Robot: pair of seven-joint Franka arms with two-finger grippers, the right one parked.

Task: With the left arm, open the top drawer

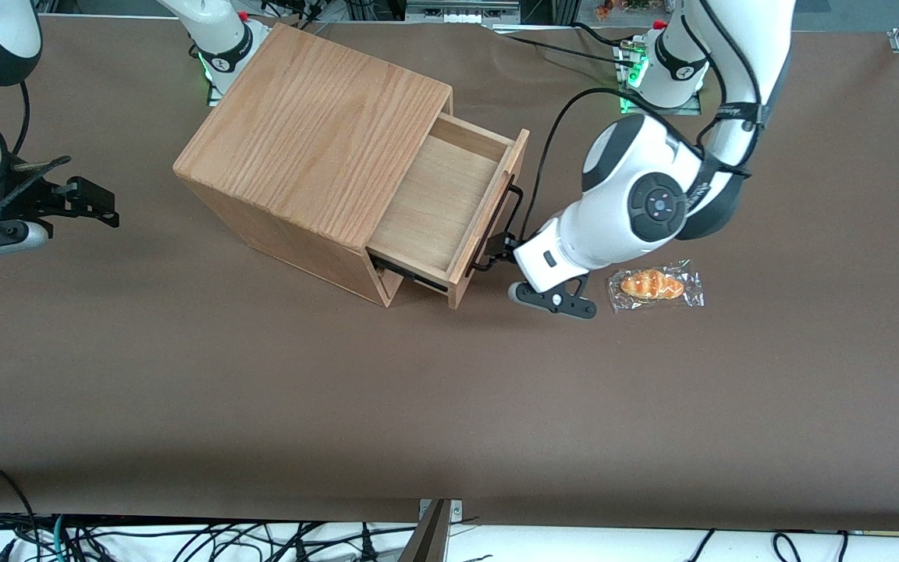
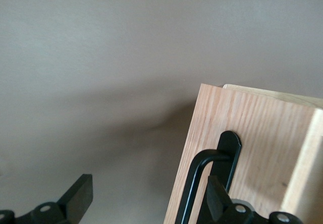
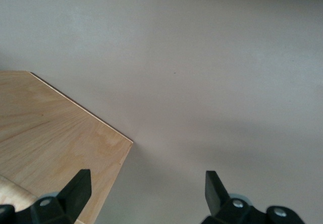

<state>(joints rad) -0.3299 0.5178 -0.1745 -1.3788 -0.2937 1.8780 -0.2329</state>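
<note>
- Brown cloth covers the whole bench (image 1: 262, 406), and the oak cabinet (image 1: 317, 125) sits on it toward the parked arm's end, turned at an angle.
- White and rounded, the left arm (image 1: 637, 199) reaches down from the working end to the cabinet's front.
- Pulled well out of the cabinet, the top drawer (image 1: 438, 207) shows its bare wooden floor; by my reading the opening is mostly done, with only a little travel left at most.
- On the drawer front runs the black bar handle (image 1: 502, 226), standing off the wood on short posts.
- Low at the end of the handle nearer the front camera sits the gripper (image 1: 506, 248). It is spread wide, not clamped on anything. In the wrist view one finger (image 2: 218, 201) lies just beside the handle's bend (image 2: 198, 176) and seems to hook it; real contact I cannot confirm. The other finger (image 2: 76, 199) hangs apart over bare cloth.
- To finish well, I would keep the pull straight along the drawer's slide, level and slow, so the hooked finger does not slip off the bar's end and the angled cabinet does not drag across the cloth.
- A wrapped bread roll (image 1: 655, 286) lies just beside the arm's wrist, nearer the working end; a retreat should steer clear of it.
</note>
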